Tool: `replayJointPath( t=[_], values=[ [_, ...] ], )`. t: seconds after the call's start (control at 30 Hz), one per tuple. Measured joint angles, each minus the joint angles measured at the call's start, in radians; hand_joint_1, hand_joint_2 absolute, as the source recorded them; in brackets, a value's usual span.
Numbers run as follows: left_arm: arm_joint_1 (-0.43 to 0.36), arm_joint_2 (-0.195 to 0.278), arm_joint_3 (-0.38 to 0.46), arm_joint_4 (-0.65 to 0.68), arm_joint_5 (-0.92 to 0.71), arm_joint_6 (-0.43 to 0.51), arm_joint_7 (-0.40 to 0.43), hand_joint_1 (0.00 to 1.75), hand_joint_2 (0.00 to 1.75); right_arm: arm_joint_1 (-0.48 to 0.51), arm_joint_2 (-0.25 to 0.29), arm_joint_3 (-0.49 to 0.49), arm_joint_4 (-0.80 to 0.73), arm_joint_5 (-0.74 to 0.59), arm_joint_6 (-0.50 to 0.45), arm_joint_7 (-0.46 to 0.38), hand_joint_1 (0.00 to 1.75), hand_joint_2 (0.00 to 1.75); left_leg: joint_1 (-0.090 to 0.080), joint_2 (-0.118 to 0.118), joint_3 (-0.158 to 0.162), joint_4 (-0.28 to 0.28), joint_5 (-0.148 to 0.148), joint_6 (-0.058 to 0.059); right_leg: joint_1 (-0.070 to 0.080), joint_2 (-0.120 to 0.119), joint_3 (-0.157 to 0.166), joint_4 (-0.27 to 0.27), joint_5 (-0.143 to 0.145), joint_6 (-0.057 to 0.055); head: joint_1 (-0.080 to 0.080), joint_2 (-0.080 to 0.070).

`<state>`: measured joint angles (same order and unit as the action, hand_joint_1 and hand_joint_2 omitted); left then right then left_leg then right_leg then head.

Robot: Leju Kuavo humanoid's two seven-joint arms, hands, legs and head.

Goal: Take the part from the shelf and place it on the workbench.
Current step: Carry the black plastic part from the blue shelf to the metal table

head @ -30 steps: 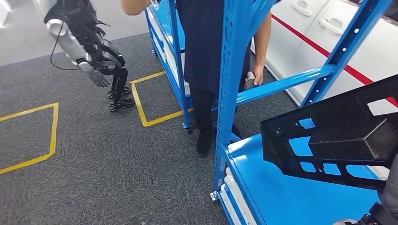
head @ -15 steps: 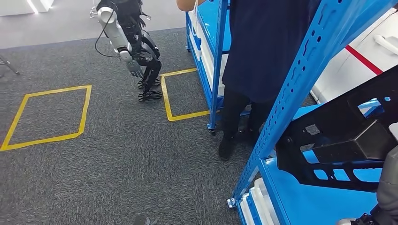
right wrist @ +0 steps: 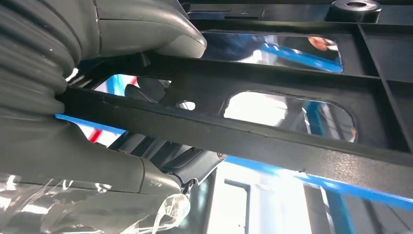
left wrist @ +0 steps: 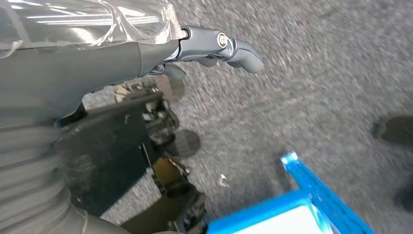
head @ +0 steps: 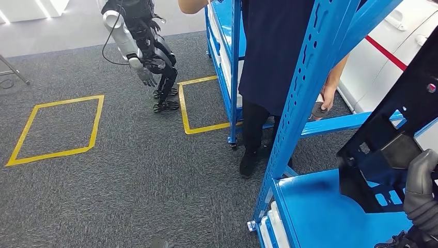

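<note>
Part (head: 397, 134), black perforated frame, gripped by right robot hand (head: 421, 188)

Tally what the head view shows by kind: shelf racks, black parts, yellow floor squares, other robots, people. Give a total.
Shelf racks: 2
Black parts: 1
Yellow floor squares: 2
Other robots: 1
People: 1
Total: 7
</note>
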<state>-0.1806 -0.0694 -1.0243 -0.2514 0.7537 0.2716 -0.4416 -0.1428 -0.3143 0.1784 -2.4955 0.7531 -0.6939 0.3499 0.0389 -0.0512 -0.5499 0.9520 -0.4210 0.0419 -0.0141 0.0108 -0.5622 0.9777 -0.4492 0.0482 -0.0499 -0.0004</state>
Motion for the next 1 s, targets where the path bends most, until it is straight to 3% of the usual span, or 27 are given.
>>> replayJointPath(
  t=[0.1,0.17,0.53,0.6,0.73,0.77,0.8,0.9,0.93,0.97,1.0],
  values=[
    [-0.001,0.0,0.0,0.0,0.0,-0.016,0.015,0.0,1.75,0.001,-0.006,0.002,0.017,-0.158,0.0,-0.031,1.75,1.75,0.002,0.0,0.001,-0.005,0.0,-0.038,0.001,0.0,-0.001,0.001,-0.002,-0.002,0.0,0.0],
    [-0.001,0.0,0.0,0.0,0.0,-0.025,0.016,0.0,1.75,0.001,-0.006,0.004,0.028,-0.227,0.0,-0.057,1.75,1.75,0.002,0.0,0.001,-0.006,-0.001,-0.048,0.001,0.0,-0.001,0.001,-0.002,-0.003,0.0,0.0],
    [-0.006,0.001,0.0,0.0,0.01,-0.083,0.011,0.0,1.75,0.001,-0.007,0.01,0.054,-0.252,0.0,-0.099,1.75,1.75,-0.011,0.0,0.0,-0.001,-0.005,-0.044,-0.014,-0.001,0.001,-0.003,0.0,0.002,0.0,0.0],
    [-0.006,0.002,0.0,0.0,0.014,-0.096,0.006,0.0,1.75,0.001,-0.007,0.01,0.056,-0.25,0.0,-0.099,1.75,1.75,-0.013,0.0,-0.001,0.004,-0.009,-0.034,-0.02,-0.001,0.003,-0.007,0.002,0.009,0.0,0.0],
    [-0.007,0.003,0.0,0.0,0.019,-0.106,-0.001,0.0,1.75,0.005,-0.009,0.011,0.06,-0.246,0.0,-0.098,1.75,1.75,-0.017,0.002,0.023,-0.04,0.007,0.0,-0.023,-0.002,0.011,-0.004,0.035,0.027,0.0,0.0],
    [-0.008,0.003,0.001,0.0,0.02,-0.109,-0.001,0.0,1.75,0.006,-0.009,0.011,0.061,-0.244,0.0,-0.098,1.75,1.75,-0.016,0.003,0.034,-0.056,0.013,0.005,-0.022,-0.003,0.006,0.01,0.029,0.029,0.001,0.0],
    [-0.009,0.003,0.001,0.0,0.02,-0.112,-0.002,0.0,1.75,0.006,-0.01,0.012,0.062,-0.243,0.0,-0.098,1.75,1.75,-0.014,0.004,0.044,-0.067,0.017,0.008,-0.022,-0.004,-0.005,0.038,0.005,0.03,0.001,0.0],
    [-0.007,0.002,0.001,-0.002,0.021,-0.123,-0.002,0.0,1.75,0.008,-0.012,0.014,0.067,-0.242,0.0,-0.098,1.75,1.75,-0.011,0.004,0.05,-0.073,0.015,0.008,-0.026,-0.004,-0.083,0.204,-0.092,0.036,0.001,0.0],
    [-0.005,0.002,0.001,-0.002,0.023,-0.128,-0.002,0.0,1.75,0.01,-0.012,0.014,0.068,-0.241,0.0,-0.098,1.75,1.75,-0.008,0.004,0.051,-0.072,0.016,0.004,-0.031,-0.004,-0.1,0.237,-0.104,0.041,0.001,0.0],
    [-0.004,0.002,0.001,-0.002,0.026,-0.134,-0.002,0.0,1.75,0.011,-0.012,0.015,0.07,-0.241,0.0,-0.098,1.75,1.75,-0.004,0.003,0.052,-0.07,0.016,-0.003,-0.037,-0.005,-0.1,0.235,-0.097,0.051,0.001,0.0],
    [-0.003,0.002,0.001,-0.002,0.03,-0.139,-0.002,0.0,1.75,0.012,-0.012,0.015,0.07,-0.241,0.0,-0.098,1.75,1.75,0.002,0.002,0.054,-0.066,0.015,-0.012,-0.047,-0.004,-0.079,0.189,-0.069,0.065,0.001,0.0]
  ],
)
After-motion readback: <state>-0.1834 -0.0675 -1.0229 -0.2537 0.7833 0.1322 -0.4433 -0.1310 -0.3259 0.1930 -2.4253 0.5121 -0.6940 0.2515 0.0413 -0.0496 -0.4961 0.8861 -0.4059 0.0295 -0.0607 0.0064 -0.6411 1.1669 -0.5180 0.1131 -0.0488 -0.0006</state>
